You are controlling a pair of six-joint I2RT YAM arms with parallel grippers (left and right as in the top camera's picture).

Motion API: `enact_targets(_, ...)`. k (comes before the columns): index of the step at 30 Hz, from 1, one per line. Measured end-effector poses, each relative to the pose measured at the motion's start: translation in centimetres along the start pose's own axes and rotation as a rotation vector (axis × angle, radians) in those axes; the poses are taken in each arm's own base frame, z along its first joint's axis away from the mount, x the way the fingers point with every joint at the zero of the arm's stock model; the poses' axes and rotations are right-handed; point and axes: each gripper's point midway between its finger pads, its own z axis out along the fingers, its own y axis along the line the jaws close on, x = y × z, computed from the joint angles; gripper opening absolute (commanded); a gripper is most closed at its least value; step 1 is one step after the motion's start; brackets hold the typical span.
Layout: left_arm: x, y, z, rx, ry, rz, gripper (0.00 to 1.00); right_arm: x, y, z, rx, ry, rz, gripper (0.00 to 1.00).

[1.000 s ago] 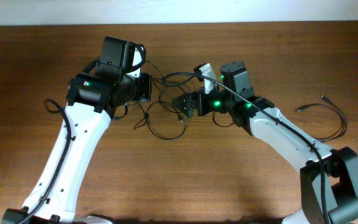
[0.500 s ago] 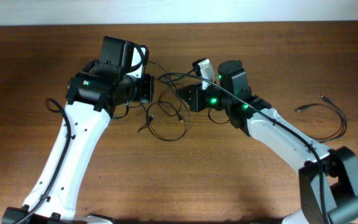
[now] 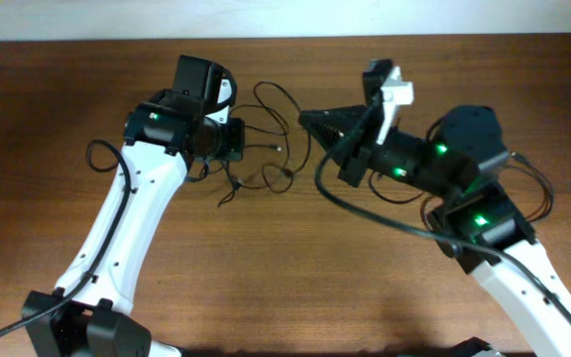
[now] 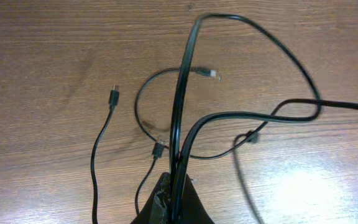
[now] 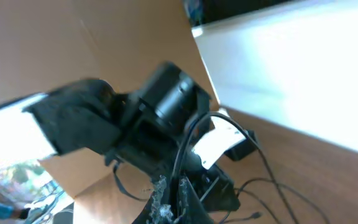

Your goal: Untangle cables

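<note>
1. Both grippers are closed. The left gripper (image 4: 174, 198) is clamped on two strands of the cables (image 4: 180, 106), which run straight out from between its fingertips. The right gripper (image 3: 307, 119) looks lifted well off the table (image 3: 266, 288), and its own camera shows a strand rising from its tip.
2. The tangle lies on the wood between the two grippers, nearer the left one. One more cord (image 3: 548, 198) lies well apart on the right, partly hidden behind the right arm.
3. These are thin, light, limp cords with no stiffness to push against, so they can only be pulled. The smooth sheath will likely slide through a loose pinch (and a hard tug may just cinch the crossings).
4. The small knot (image 4: 250, 135), where strands cross, is the tight spot. Taking hold just beside it, not on it, should let a loop open.
5. The plugs are the only rigid parts: a black plug (image 4: 114, 98) and a silver-tipped plug (image 4: 211, 73) both lie free. Gripping just behind one gives the surest hold for drawing an end back out through a loop.
</note>
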Motion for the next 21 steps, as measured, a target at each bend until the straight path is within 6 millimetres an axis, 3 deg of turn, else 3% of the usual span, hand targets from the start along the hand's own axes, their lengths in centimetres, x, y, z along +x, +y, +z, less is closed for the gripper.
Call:
enact_targets(5,-0.2,2.5,0.2,-0.034,0.004,-0.054,0.0,-3.3,2.2,-2.6,-0.003,-0.101,-0.081,0.03)
enact_targets(11,0.6,3.5,2.5,-0.059,0.077,-0.073,0.0,-7.2,1.0,-7.4,0.117,-0.219,-0.158,0.04)
enact_targets(21,1.3,3.7,4.0,-0.065,0.122,-0.075,0.0,-9.1,0.9,-10.6,0.195,-0.285,-0.21,0.04)
